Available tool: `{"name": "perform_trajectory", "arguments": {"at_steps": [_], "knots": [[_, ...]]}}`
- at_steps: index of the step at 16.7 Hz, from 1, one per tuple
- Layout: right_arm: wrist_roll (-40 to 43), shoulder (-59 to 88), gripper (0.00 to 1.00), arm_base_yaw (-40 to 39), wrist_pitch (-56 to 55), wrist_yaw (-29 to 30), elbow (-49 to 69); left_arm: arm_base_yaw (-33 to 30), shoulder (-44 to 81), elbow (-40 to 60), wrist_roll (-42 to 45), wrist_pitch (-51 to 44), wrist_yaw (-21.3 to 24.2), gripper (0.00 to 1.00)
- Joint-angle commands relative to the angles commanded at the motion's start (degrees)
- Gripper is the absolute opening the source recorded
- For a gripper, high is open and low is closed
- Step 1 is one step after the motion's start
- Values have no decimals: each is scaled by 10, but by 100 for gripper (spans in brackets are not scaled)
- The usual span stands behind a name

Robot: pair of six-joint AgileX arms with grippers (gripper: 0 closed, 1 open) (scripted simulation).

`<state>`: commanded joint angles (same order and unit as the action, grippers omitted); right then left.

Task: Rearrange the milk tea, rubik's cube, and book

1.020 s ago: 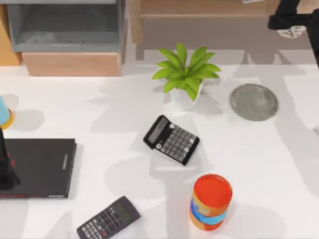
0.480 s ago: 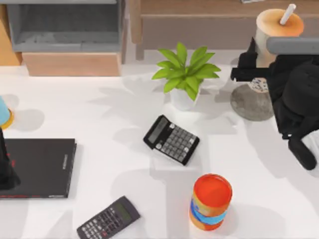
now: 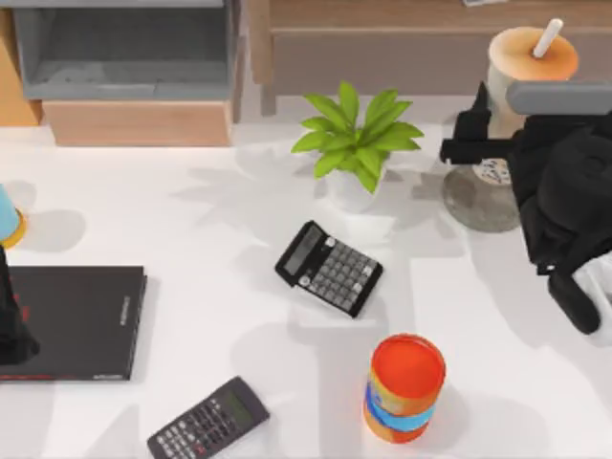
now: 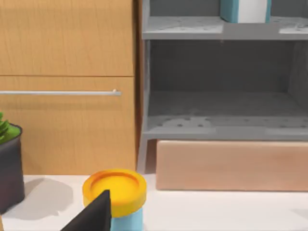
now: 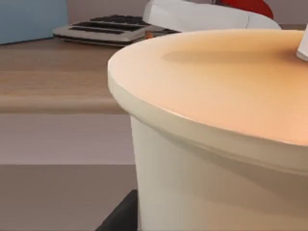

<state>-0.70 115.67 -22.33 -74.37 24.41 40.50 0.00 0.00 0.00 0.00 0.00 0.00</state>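
The white desk (image 3: 191, 210) carries everything, so starting from there: a black book (image 3: 76, 320) lies at the left edge, with my left arm parked on top of it, and I can't tell what that claw is doing. The right arm is the busy one, over the back right corner. Its claw, the right gripper (image 3: 490, 143), looks pinched on the milk tea (image 3: 531, 59), and the cup's lid sits right in front of the wrist camera (image 5: 216, 96), straw (image 3: 548, 36) upright. Directly below the cup lies a grey coaster (image 3: 483, 201).

My guess is this is the milk tea step, with the cup held above the coaster and ready to be set somewhere. The next move needs the cup kept level so nothing tips, and a clear path past the potted plant (image 3: 356, 143) just beside the coaster.

Smaller stuff: an orange can (image 3: 404, 387) near the front edge, one calculator (image 3: 328, 268) mid-desk, another calculator (image 3: 207, 419) at the front.
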Motion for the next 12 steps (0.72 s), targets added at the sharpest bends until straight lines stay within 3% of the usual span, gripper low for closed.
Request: {"name": "perform_trajectory", "arguments": {"at_steps": [10, 12], "knots": [[1, 42, 0, -1, -46, 1, -4, 0, 0, 0, 0, 0, 0, 100], [1, 42, 15, -1, -46, 1, -4, 0, 0, 0, 0, 0, 0, 100]]}}
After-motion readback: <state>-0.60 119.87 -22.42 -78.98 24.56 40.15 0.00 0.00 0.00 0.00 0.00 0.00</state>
